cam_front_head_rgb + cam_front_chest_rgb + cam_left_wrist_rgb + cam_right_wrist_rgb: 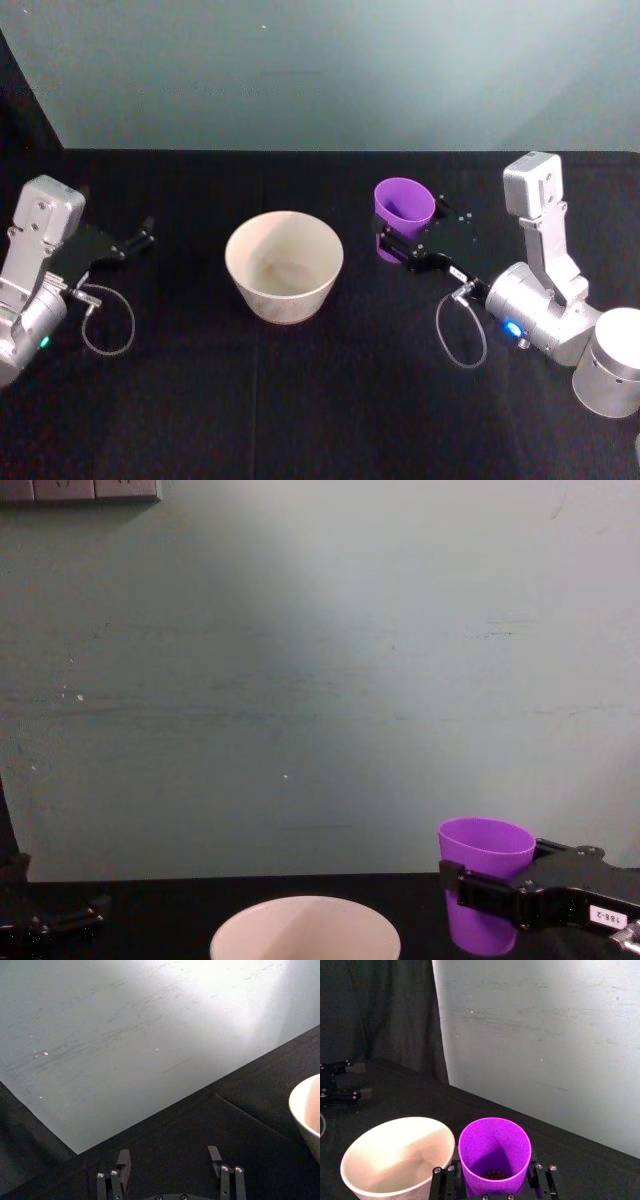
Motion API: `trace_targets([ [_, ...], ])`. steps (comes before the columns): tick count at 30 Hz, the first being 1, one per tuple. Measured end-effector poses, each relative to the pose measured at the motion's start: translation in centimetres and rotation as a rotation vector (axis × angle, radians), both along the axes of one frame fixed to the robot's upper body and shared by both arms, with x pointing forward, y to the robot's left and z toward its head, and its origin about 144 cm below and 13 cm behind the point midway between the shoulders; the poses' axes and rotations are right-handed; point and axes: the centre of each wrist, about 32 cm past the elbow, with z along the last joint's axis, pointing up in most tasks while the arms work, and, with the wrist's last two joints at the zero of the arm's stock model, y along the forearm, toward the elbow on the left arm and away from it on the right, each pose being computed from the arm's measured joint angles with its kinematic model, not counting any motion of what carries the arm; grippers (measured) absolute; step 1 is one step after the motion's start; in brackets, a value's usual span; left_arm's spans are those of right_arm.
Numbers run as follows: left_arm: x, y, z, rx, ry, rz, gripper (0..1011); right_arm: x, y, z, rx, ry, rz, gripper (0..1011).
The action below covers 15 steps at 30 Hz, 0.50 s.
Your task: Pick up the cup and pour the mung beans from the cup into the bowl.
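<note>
The purple cup (403, 212) stands upright just right of the cream-white bowl (285, 265). My right gripper (410, 238) is shut around the cup's middle, with one finger on each side of it. In the right wrist view, dark mung beans (494, 1175) lie at the bottom of the cup (494, 1147), and the bowl (395, 1157) sits close beside it. The chest view shows the cup (485, 865) held by the right gripper (495, 895) beside the bowl (305, 935). My left gripper (135, 240) is open near the table's left side, away from both.
The table is covered in black cloth (320, 400), with a pale wall (320, 70) behind its far edge. Loose cable loops hang from both wrists (460, 335). The left wrist view shows the bowl's rim (306, 1110) at its edge.
</note>
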Motion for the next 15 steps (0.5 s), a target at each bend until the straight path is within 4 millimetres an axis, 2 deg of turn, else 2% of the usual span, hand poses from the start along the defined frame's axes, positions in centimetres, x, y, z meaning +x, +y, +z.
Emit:
trace_targets([
  [15, 0.00, 0.00, 0.00, 0.000, 0.000, 0.000, 1000, 0.00, 0.00, 0.00, 0.000, 0.000, 0.000, 723],
])
